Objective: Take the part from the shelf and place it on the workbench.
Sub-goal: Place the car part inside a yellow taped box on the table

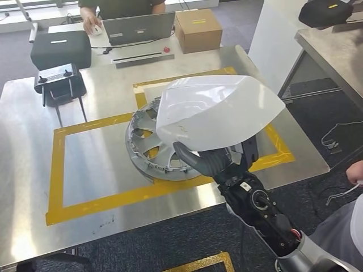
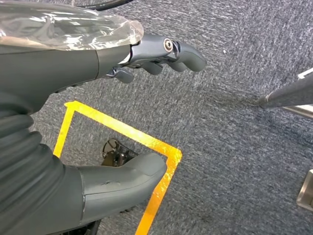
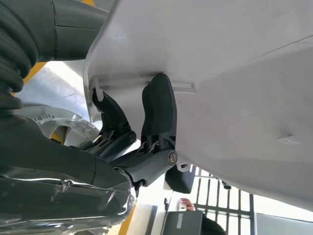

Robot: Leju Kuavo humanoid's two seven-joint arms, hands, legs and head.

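Observation:
My right hand [image 1: 214, 160] holds a large white curved plastic part [image 1: 214, 110] from beneath, above the steel workbench [image 1: 30, 141]. The part hovers over a silver wheel cover [image 1: 147, 144] that lies across the yellow tape lines [image 1: 55, 170]. In the right wrist view my dark fingers [image 3: 158, 110] press against the underside of the white part [image 3: 239, 73]. My left hand [image 2: 155, 54] hangs over grey carpet with its fingers apart and nothing in it.
At the bench's far side stand a black case [image 1: 60, 48], a black controller on a stand [image 1: 60, 82], a laptop [image 1: 139, 27] and a cardboard box [image 1: 198, 29]. A person sits behind the laptop. Another person's hand [image 1: 354, 171] shows at right. A second table [image 1: 338, 51] stands right.

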